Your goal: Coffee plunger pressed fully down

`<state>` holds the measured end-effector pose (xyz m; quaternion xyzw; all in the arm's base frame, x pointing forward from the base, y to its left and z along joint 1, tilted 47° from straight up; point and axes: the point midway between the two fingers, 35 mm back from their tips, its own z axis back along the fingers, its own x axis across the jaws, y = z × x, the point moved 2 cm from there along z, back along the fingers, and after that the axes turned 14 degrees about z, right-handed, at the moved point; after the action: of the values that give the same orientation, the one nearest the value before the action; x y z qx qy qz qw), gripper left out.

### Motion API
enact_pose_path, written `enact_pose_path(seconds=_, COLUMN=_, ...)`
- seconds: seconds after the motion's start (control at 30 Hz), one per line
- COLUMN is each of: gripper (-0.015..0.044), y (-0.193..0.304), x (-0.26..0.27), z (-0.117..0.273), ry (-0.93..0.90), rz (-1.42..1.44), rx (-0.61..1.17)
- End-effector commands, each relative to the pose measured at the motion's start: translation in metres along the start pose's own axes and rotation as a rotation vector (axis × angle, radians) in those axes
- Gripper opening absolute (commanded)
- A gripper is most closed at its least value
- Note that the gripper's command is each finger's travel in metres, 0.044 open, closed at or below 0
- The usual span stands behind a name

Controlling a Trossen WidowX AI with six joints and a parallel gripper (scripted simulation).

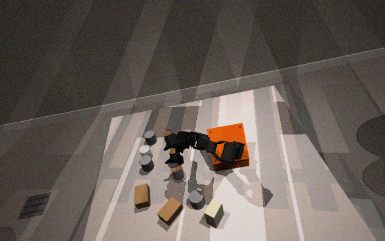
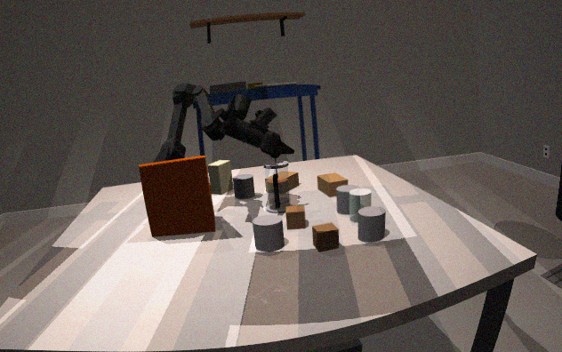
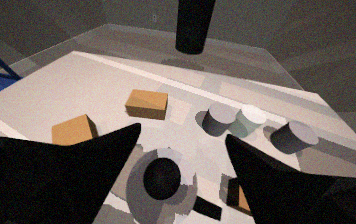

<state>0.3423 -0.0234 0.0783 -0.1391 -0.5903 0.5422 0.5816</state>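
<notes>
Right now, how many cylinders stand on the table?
5 cylinders: three clustered right, one before the glass coffee press, one beside the pale block. None seems hidden.

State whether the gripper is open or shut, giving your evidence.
Open. In the wrist view the gripper has its fingers spread wide, with the plunger knob free between them.

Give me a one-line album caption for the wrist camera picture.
Open gripper poised above the coffee press's round black plunger knob, fingers spread wide on either side, touching nothing.
</notes>
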Motion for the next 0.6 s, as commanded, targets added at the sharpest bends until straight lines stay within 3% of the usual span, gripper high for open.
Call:
enact_pose_path(seconds=0.0, gripper=0.044, y=-0.008, x=-0.003, z=0.002, ry=0.012, rz=-0.005, rx=-0.009)
enact_pose_path(seconds=0.3, gripper=0.044, y=-0.051, x=0.0, z=0.064, ry=-0.007, rz=-0.004, rx=0.022)
enact_pose_path(seconds=0.57, gripper=0.044, y=-0.051, x=0.001, z=0.066, ry=-0.008, rz=-0.004, rx=0.021)
